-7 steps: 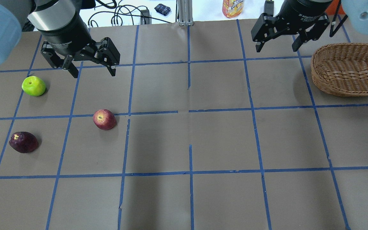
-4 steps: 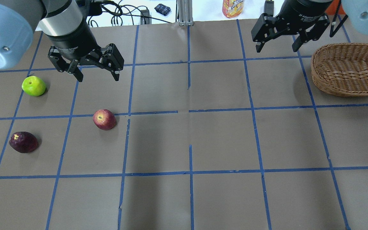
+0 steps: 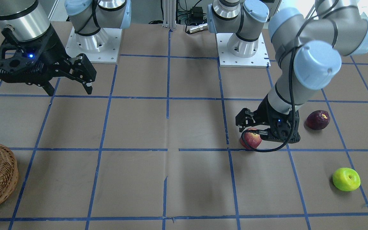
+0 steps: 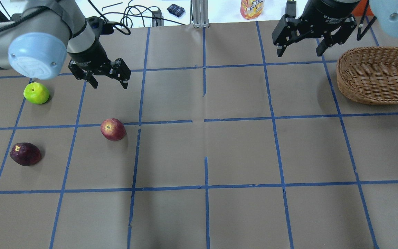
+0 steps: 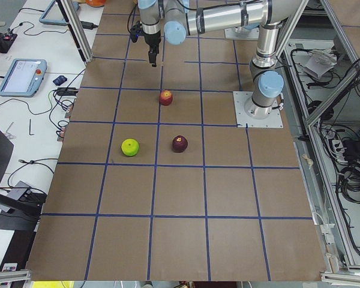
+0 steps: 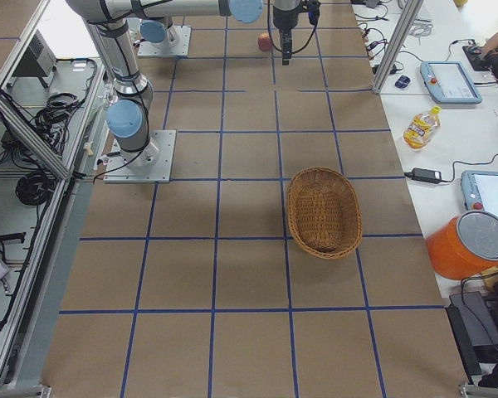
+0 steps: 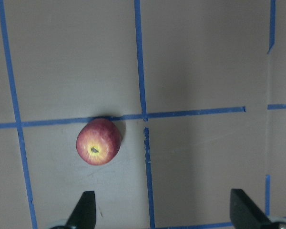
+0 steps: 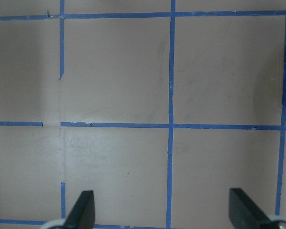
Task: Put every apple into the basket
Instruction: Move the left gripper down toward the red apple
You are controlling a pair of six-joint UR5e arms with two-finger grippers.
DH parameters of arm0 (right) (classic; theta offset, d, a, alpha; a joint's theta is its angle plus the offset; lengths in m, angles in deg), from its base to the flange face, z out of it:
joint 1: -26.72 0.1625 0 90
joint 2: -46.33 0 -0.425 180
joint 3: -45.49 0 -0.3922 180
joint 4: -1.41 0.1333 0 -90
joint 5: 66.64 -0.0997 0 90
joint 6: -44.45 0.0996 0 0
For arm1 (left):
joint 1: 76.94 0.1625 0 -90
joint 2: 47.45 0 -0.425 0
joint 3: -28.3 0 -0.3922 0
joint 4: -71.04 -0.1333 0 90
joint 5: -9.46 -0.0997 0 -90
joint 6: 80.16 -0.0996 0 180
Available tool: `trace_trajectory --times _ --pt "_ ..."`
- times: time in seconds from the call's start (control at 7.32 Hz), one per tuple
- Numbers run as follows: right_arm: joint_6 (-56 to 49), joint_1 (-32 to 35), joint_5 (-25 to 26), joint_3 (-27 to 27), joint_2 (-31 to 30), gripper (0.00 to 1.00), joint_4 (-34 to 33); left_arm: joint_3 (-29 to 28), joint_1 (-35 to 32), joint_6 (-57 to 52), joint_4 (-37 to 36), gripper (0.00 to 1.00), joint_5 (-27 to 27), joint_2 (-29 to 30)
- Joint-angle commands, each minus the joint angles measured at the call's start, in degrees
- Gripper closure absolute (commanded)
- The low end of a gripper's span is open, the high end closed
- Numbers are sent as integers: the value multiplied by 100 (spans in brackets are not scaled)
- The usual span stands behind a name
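Over the brown papered table [image 4: 240, 152] with its blue tape grid, the left gripper [image 4: 110, 83] comes down towards the red apple [image 4: 113, 129] without touching it. Its jaws are spread wide and hold nothing. From the left wrist camera the red apple [image 7: 98, 141] lies on the paper just beside a tape crossing. It sits ahead of the fingertips [image 7: 86, 210] and towards one side rather than between them.

The green apple [image 4: 36, 93] rests well off to the robot's left of the red apple and farther from the robot's base. The maroon apple [image 4: 25, 154] also lies to the left of the red apple, but nearer the base. All three apples sit on the table, apart from one another.

The wicker basket [image 4: 365, 97] stands far from the red apple, on the robot's right side of the table. The right gripper [image 4: 299, 52] hangs in the air well away from the basket and the red apple. Its jaws are likewise spread and empty, and its wrist camera shows only paper and tape below.
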Motion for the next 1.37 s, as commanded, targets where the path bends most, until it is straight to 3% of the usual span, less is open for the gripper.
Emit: trace_trajectory --times 0.0,0.27,0.55,1.09,1.23 --pt "0 0 3 0 0 0 -3 1179 348 -235 -1765 0 -41 390" --pt "0 0 3 0 0 0 -12 1790 637 -409 -2464 0 -33 576" --pt "0 0 3 0 0 0 -21 1870 754 -481 -2476 0 20 752" --pt "0 0 -6 0 0 0 -12 2264 753 -129 -2283 0 266 506" --pt "0 -9 3 0 0 0 -12 2283 753 -129 -2274 18 205 454"
